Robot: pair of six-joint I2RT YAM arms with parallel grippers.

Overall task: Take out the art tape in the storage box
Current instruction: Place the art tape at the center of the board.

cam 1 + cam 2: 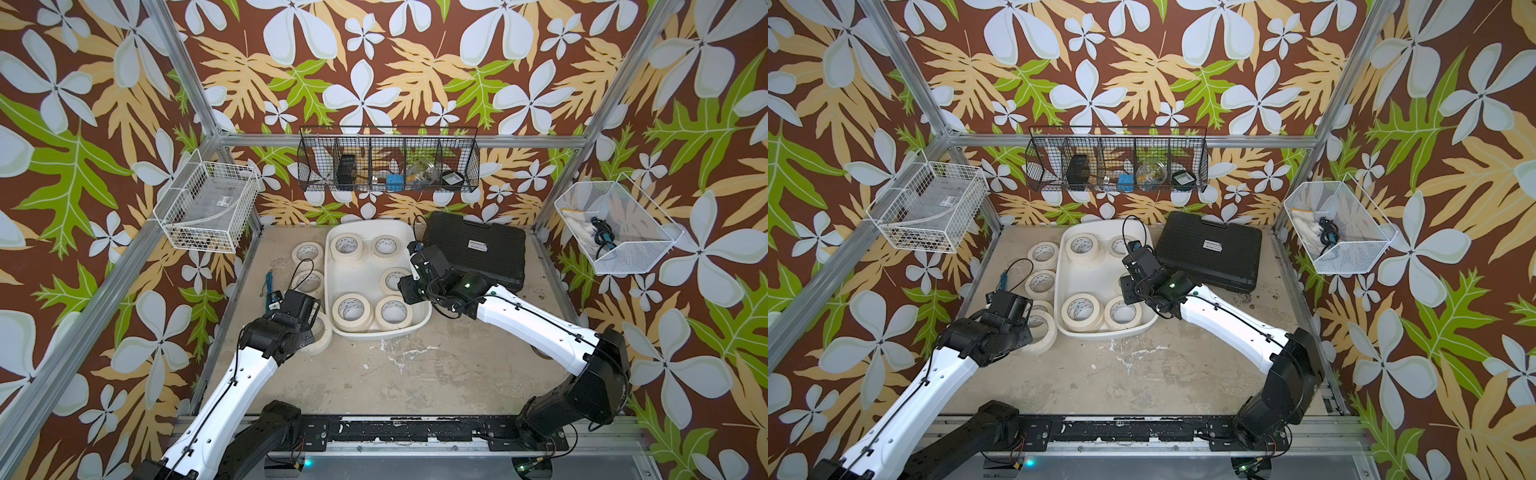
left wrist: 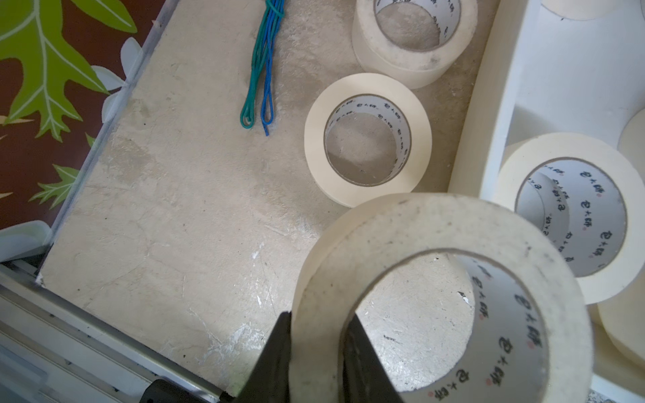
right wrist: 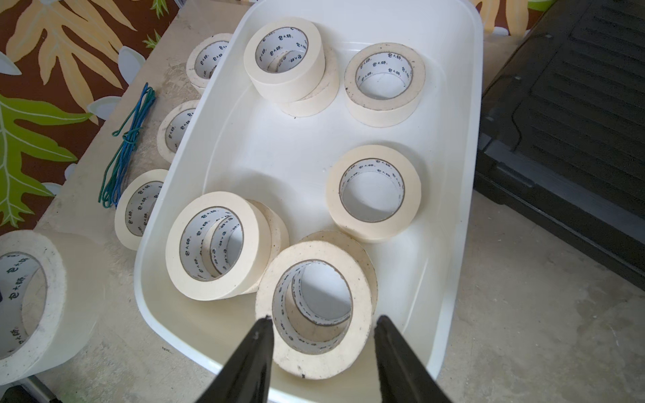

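Left pincer point(image 2: 318, 326) is closed tight across the wall of one tape roll point(image 2: 436, 226), one jaw inside the core and one outside, at the lower right of its wrist view beside the box point(image 2: 495, 104). The right pincer point(image 3: 323, 319) hangs partly open and empty over the nearest stacked roll point(image 3: 314, 363). Several more rolls lie flat in the box at the centre of both top views, some two high, and a few others point(image 2: 314, 146) rest on the table point(image 2: 174, 226) beside it. The rings look light and stiff, so pinching the wall from core to outer face seems the surest hold, though stacked ones may cling together.
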